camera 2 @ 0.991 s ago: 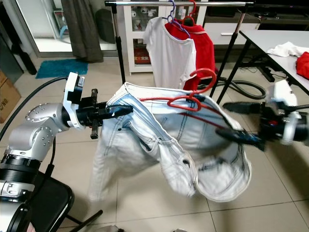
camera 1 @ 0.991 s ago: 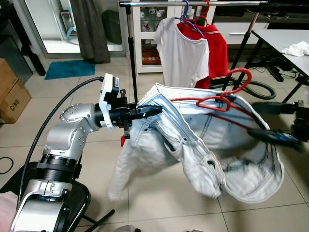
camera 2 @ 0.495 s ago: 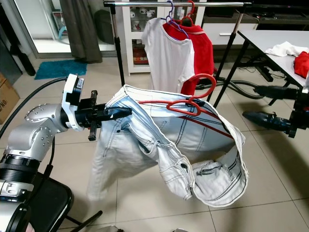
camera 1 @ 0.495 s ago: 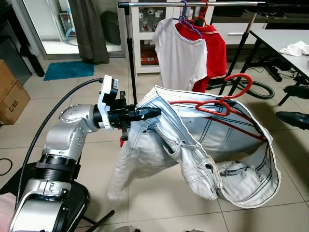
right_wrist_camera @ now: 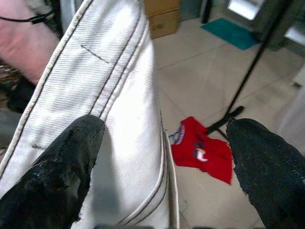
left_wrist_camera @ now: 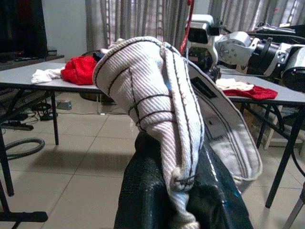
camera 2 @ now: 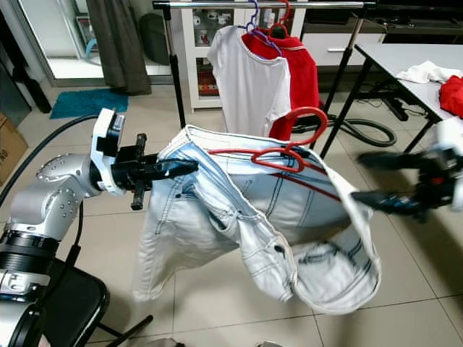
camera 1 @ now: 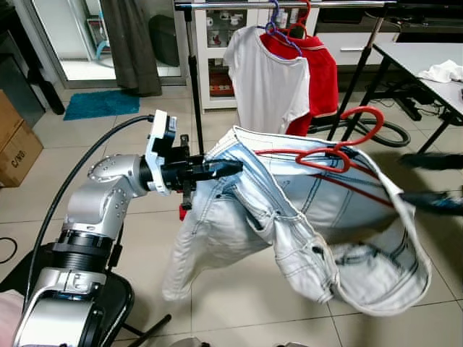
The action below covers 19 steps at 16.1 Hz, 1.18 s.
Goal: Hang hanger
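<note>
A pair of pale, stiff-seamed denim jeans [camera 1: 304, 210] with dark stitching hangs on one curved red hanger [camera 1: 340, 148], its hook rising above the waistband, in front of the clothes rail [camera 1: 289, 4] — where two garments hang, a white T-shirt [camera 1: 268, 83] and a red shirt [camera 1: 318, 69]. The left hand [camera 1: 235, 167] is clamped on the jeans' waistband at one end. The right hand [camera 2: 376, 181] — blurred — has its two black fingers [right_wrist_camera: 57, 167] spread apart, the denim's far edge lying against one of them.
</note>
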### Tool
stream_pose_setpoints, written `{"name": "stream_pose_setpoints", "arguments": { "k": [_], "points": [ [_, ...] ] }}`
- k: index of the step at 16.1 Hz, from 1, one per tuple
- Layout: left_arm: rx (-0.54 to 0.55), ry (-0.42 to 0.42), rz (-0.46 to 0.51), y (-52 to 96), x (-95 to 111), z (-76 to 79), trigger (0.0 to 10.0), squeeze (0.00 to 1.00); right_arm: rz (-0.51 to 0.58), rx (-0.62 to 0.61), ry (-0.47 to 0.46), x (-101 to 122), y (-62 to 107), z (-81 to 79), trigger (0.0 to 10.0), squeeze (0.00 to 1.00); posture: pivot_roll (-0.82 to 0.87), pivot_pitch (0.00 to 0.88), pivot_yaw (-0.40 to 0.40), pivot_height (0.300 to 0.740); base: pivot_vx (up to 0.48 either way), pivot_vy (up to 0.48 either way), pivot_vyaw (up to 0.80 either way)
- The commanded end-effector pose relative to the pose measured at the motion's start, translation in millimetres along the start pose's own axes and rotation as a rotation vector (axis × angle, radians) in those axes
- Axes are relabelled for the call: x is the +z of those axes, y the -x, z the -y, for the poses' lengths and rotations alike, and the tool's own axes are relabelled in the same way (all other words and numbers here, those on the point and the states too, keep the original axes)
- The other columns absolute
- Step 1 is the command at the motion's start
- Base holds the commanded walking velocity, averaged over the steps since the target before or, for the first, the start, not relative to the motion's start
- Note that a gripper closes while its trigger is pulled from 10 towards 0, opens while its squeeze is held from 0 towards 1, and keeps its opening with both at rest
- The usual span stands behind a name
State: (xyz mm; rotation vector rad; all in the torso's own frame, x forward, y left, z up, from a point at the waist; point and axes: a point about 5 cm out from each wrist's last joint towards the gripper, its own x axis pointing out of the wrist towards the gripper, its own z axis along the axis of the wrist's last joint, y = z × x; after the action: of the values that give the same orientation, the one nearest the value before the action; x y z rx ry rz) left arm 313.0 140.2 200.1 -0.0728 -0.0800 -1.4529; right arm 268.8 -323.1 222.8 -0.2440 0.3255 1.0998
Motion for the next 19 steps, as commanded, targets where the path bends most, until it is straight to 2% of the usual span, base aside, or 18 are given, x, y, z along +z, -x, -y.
{"name": "stream_pose_setpoints", "arguments": {
  "k": [1,7,8,9,10,14,19],
  "points": [
    [-0.034,-0.053,0.056,-3.5,17,2.2,0.0,0.0,-0.018,0.034,0.039,6,-7.8,-2.4,10.0,0.0,-0.14,0.0,0.027,0.74,0.0,0.0,0.0],
    [-0.045,-0.058,0.086,-9.7,23,2.3,0.0,0.0,-0.017,0.113,0.038,4,-33.6,-9.7,10.0,0.0,-0.13,0.0,0.023,0.74,0.0,0.0,0.0],
    [-0.05,-0.062,0.093,-11.0,25,3.0,0.0,0.0,-0.016,0.112,0.023,3,-38.6,-10.6,4.7,0.0,-0.13,0.0,0.024,0.74,0.0,0.0,0.0],
    [-0.055,-0.065,0.095,-11.8,26,3.8,0.0,0.0,-0.01,0.115,0.008,2,-41.3,-11.6,3.5,0.0,-0.13,0.0,0.025,0.74,0.0,0.0,0.0],
    [-0.067,-0.074,0.094,-13.3,28,5.3,0.0,0.0,-0.002,0.107,-0.017,1,-46.3,-12.8,0.0,0.0,-0.13,0.0,0.026,0.74,0.0,0.0,0.0],
    [-0.073,-0.084,0.087,-14.4,30,4.9,0.0,0.0,0.027,0.135,-0.043,1,-55.7,-19.4,0.0,0.0,-0.13,0.0,0.031,0.74,0.0,0.0,0.0],
    [-0.06,-0.088,0.087,-12.9,30,3.2,0.0,0.0,0.042,0.143,-0.044,5,-55.3,-20.8,0.0,0.0,-0.13,0.0,0.032,0.74,0.0,0.0,0.0]
  ]
}}
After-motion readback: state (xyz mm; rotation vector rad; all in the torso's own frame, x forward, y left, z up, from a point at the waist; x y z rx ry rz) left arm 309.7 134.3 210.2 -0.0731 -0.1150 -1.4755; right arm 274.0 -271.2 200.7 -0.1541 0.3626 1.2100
